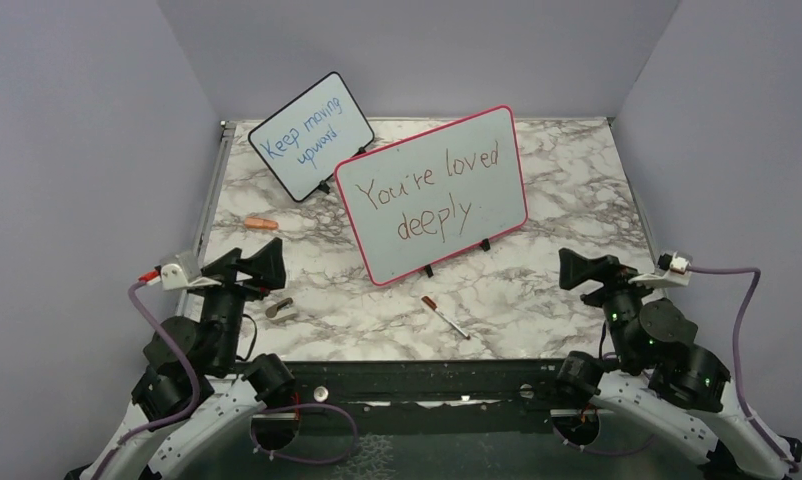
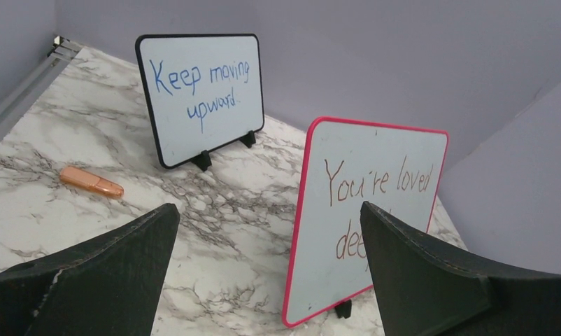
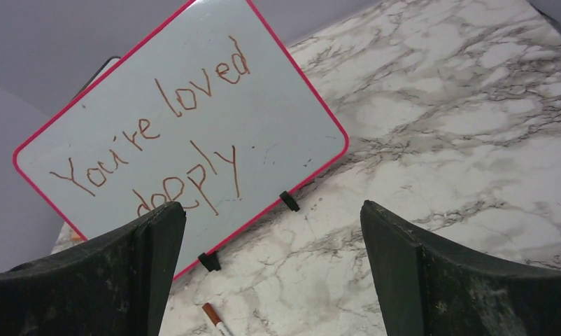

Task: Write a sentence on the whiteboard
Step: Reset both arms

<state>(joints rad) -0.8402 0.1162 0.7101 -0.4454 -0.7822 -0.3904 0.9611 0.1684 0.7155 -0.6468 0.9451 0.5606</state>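
The whiteboard (image 1: 502,195) with a red-pink frame stands tilted on small black feet at mid-table. The sentence (image 1: 427,182) "You're loved deeply." is written on it in brownish-red letters. A brown-capped marker (image 1: 445,316) lies on the table in front of the board, and it also shows in the right wrist view (image 3: 212,318). My left gripper (image 1: 262,262) is open and empty, raised at the near left, apart from the board (image 2: 320,266). My right gripper (image 1: 589,270) is open and empty at the near right, facing the board (image 3: 278,133).
A smaller black-framed board (image 1: 312,135) with blue writing "Keep moving upward" stands at the back left. An orange capsule-shaped object (image 1: 261,223) lies left of the boards. A small brown and white object (image 1: 280,309) lies by the left arm. Purple walls enclose the marble table (image 1: 577,200).
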